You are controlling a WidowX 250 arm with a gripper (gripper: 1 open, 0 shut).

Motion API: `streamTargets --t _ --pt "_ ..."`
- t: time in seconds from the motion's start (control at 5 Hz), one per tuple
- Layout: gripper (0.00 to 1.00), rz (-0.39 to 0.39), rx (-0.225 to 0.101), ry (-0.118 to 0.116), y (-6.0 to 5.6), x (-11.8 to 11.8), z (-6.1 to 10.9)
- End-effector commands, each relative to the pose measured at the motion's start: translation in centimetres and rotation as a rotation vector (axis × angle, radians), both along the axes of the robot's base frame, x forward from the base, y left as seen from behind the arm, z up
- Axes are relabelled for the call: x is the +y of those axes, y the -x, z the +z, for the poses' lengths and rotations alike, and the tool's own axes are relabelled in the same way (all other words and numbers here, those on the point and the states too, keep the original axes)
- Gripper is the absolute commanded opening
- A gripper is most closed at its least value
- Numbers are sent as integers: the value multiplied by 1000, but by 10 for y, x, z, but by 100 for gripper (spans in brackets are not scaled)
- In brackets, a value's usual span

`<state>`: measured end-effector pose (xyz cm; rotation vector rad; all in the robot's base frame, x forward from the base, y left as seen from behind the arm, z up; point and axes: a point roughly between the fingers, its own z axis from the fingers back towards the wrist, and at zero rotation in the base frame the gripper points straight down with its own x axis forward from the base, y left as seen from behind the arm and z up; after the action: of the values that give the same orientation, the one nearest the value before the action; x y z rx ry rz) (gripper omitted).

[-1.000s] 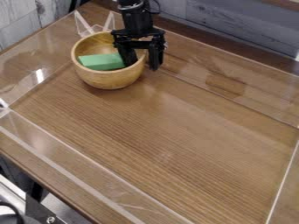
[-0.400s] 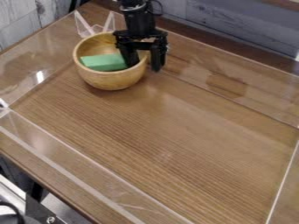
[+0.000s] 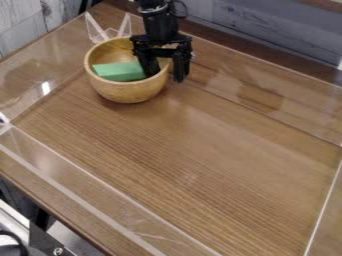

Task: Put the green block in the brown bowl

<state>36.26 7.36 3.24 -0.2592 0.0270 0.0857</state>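
Observation:
The green block [image 3: 116, 71] lies inside the brown bowl [image 3: 128, 90], which stands at the back left of the wooden table. My black gripper [image 3: 160, 66] hangs over the bowl's right rim, pointing steeply down. Its fingers are spread wide, one over the bowl's inside and one outside the rim, with the rim between them. The block rests apart from the fingers, to their left.
Low clear plastic walls [image 3: 40, 150] border the wooden table top [image 3: 201, 160]. A grey plank wall [image 3: 267, 25] rises behind the bowl. Dark frame parts [image 3: 20, 235] show at the bottom left corner.

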Motion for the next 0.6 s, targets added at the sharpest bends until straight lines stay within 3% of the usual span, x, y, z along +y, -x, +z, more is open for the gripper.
streamTargets --t 0.0,0.4 --pt "100 -41 -19 5 -4 -19 5" --pt "100 -45 -15 9 -4 -22 0"
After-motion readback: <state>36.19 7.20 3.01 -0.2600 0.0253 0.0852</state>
